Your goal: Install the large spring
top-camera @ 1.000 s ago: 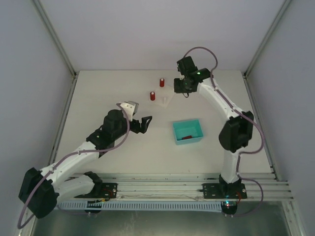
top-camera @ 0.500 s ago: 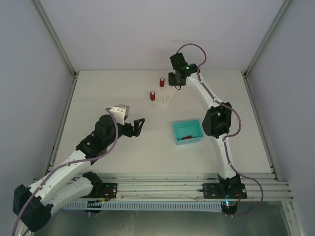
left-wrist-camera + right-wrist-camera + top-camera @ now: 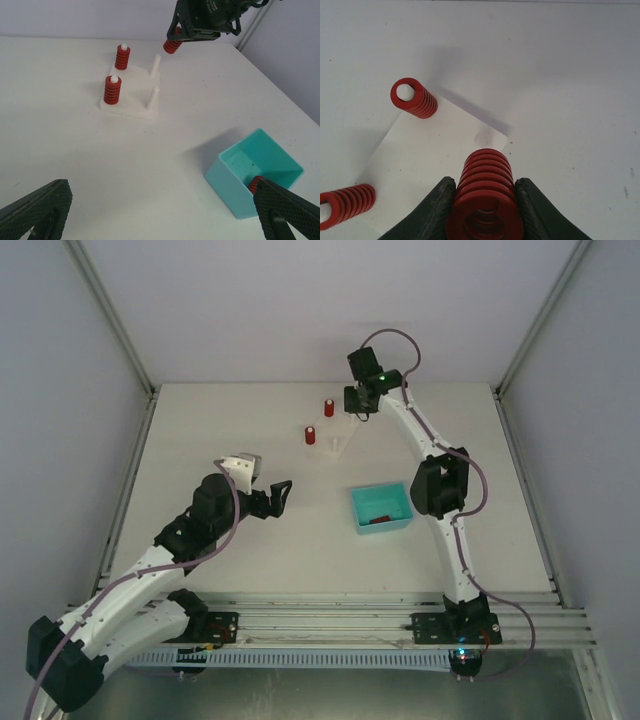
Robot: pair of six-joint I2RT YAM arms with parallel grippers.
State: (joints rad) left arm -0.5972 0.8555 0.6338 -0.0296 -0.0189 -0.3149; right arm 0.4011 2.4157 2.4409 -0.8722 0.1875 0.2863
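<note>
My right gripper is shut on a large red spring and holds it upright just above the far bare peg of the white base plate. The left wrist view shows this spring hanging a little above and right of that peg's tip. Two red springs sit on the plate's left pegs. A second bare peg stands nearer. My left gripper is wide open and empty, high over the table, left of the bin.
A teal bin stands right of centre with another red spring inside it. White enclosure walls bound the table on the left, back and right.
My right gripper has moved left with the spring, to above the plate's far bare peg. My left arm has pulled back to the left and towards its base.
</note>
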